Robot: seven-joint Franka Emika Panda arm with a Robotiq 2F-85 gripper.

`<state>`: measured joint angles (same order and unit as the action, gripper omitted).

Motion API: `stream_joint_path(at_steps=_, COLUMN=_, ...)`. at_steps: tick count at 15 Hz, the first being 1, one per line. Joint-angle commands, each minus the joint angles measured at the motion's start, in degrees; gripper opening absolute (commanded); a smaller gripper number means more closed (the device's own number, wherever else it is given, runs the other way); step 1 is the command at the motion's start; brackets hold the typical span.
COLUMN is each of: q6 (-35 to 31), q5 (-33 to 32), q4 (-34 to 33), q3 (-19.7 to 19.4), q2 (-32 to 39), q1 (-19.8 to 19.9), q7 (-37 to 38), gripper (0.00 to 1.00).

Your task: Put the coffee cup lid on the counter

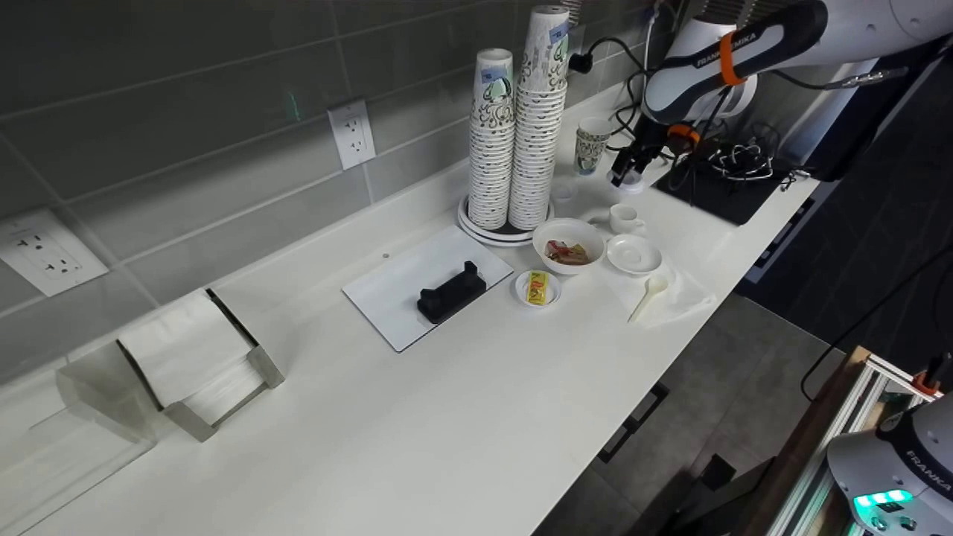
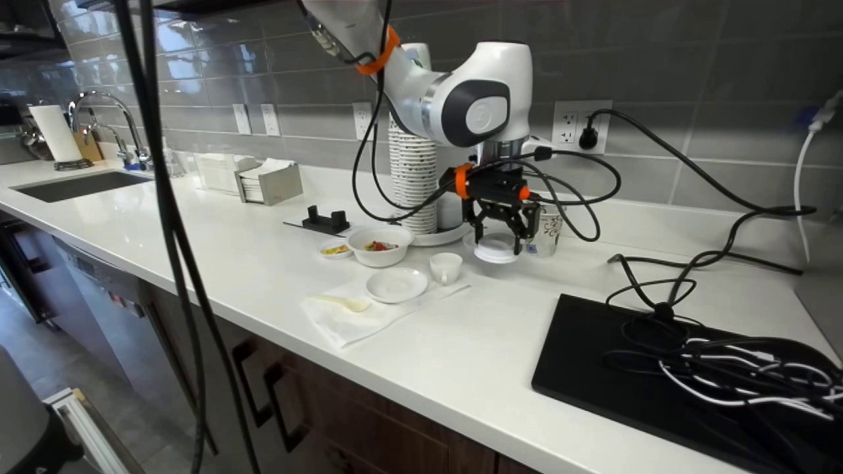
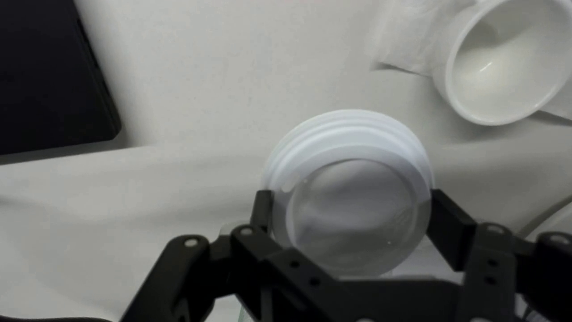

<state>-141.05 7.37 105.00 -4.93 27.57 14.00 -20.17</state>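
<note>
From left to right, as an exterior view shows it: the white bowl [image 2: 380, 246] stands to the left of the gripper [image 2: 498, 241], and the saucer [image 2: 396, 286] lies on the same side of it, more toward the front edge of the counter [image 2: 461, 349]. The small white cup [image 2: 446, 268] is near the gripper, also at its left. Next comes the gripper: in the wrist view its two fingers [image 3: 262, 209] pinch the coffee cup lid [image 3: 351, 192] from opposite sides, so I judge that the grasping is done. The lid is low over the counter; whether its underside touches the surface, I cannot tell. To the right of the gripper stands a patterned paper cup [image 2: 548, 230], and the black mat [image 2: 586, 352] lies farther to the right. What is left, I think, is to rest the lid on the counter, spread the fingers and move away.
</note>
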Motion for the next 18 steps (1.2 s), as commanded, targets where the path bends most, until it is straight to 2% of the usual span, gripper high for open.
stream_joint_path(at_steps=1, q6=1.1, q5=-0.1, q4=-3.7, q3=0.8, q2=3.6, q1=0.7, q7=2.3, gripper=0.85)
stream_joint_path(at_steps=10, q6=1.5, q5=-0.3, q4=-6.3, q3=0.9, q2=7.7, q1=0.8, q7=4.6, gripper=0.87)
stream_joint_path(at_steps=14, q6=1.7, q5=-0.6, q4=-7.0, q3=1.0, q2=8.2, q1=0.6, q7=5.2, gripper=0.95)
stream_joint_path(at_steps=15, q6=1.8, q5=-0.5, q4=-7.0, q3=1.1, q2=8.0, q1=0.6, q7=5.1, gripper=1.0)
stream_joint_path(at_steps=18, q6=2.8, q5=-0.3, q4=-6.7, q3=1.5, q2=6.6, q1=0.8, q7=4.8, gripper=1.0)
